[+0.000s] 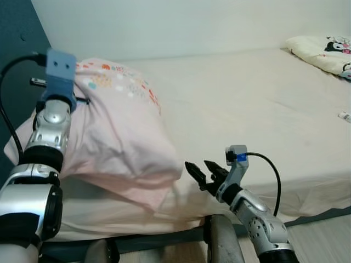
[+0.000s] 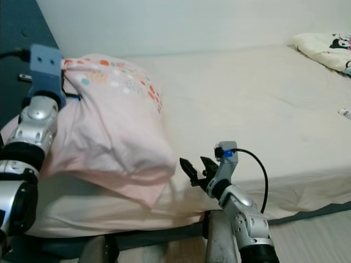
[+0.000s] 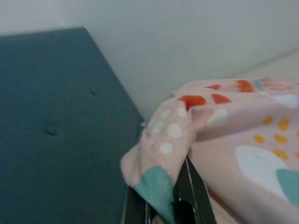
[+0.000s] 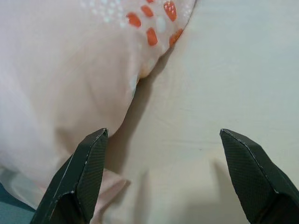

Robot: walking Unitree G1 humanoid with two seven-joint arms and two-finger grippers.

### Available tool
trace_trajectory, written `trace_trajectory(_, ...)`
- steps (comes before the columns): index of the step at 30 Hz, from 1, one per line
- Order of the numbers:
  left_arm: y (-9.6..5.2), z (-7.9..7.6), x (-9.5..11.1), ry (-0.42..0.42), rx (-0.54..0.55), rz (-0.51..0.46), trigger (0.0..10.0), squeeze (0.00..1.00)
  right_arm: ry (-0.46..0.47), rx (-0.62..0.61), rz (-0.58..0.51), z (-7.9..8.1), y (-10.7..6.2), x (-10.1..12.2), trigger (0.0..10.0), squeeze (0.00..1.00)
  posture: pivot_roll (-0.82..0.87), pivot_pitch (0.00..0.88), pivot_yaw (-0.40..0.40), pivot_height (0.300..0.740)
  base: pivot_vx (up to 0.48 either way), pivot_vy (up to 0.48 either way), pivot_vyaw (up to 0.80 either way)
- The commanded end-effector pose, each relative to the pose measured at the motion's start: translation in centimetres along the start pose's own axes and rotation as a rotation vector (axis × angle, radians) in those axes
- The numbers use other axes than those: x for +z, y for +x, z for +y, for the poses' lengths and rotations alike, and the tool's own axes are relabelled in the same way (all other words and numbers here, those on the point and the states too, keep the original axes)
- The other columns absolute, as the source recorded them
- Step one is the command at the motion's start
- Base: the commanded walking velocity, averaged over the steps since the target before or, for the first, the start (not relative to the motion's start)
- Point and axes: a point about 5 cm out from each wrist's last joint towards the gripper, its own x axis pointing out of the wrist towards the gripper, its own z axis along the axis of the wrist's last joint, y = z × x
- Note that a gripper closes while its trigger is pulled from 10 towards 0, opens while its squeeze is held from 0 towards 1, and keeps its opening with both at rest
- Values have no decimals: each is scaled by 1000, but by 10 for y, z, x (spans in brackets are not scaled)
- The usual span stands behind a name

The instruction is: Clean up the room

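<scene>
Pink pillow at head end of bed, beside teal headboard. Left hand pinching pillow's top corner, lifting it upright. Right hand spread, empty, near pillow's lower corner, over bed edge. Likely mid-placement; pillow not yet flat. Second pillow and small white object far from pink pillow, seemingly untouched.

Right pincer spread wide, pink pillow, cream sheet
</scene>
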Motion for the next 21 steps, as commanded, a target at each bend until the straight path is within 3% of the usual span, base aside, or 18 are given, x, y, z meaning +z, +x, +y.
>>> trace_trajectory(1,10,33,24,39,137,-109,0,0,18,7,7,3,-3,-4,10000,0,-102,90,31,469,0,0,0)
trace_trajectory(4,18,58,46,85,255,-177,0,0,26,18,4,8,-7,-6,10000,0,-103,104,23,469,0,0,0)
trace_trajectory(7,19,66,53,93,282,-197,0,0,26,20,5,9,-8,-6,10000,0,-102,111,21,469,0,0,0)
trace_trajectory(9,23,84,69,114,345,-235,0,0,28,23,7,10,-8,-6,10000,0,-98,118,18,469,0,0,0)
trace_trajectory(10,23,84,69,114,345,-235,0,0,28,23,7,10,-8,-6,10000,0,-98,118,18,469,0,0,0)
trace_trajectory(11,23,95,75,120,386,-244,0,0,29,26,9,10,-8,-7,10000,0,-94,120,16,469,0,0,0)
trace_trajectory(13,23,95,75,120,386,-244,0,0,29,26,9,10,-8,-7,10000,0,-94,120,16,469,0,0,0)
trace_trajectory(14,22,104,75,120,420,-244,0,0,30,28,12,11,-8,-7,10000,0,-88,125,13,469,0,0,0)
trace_trajectory(16,16,97,39,82,395,-122,0,0,30,38,38,14,-7,-11,10000,0,-82,133,8,469,0,0,0)
trace_trajectory(19,13,89,21,28,368,-53,0,0,25,39,51,15,-7,-13,10000,0,-82,137,7,469,0,0,0)
trace_trajectory(21,-5,49,-32,-148,227,169,0,0,24,33,73,17,-8,-18,10000,0,-89,147,2,469,0,0,0)
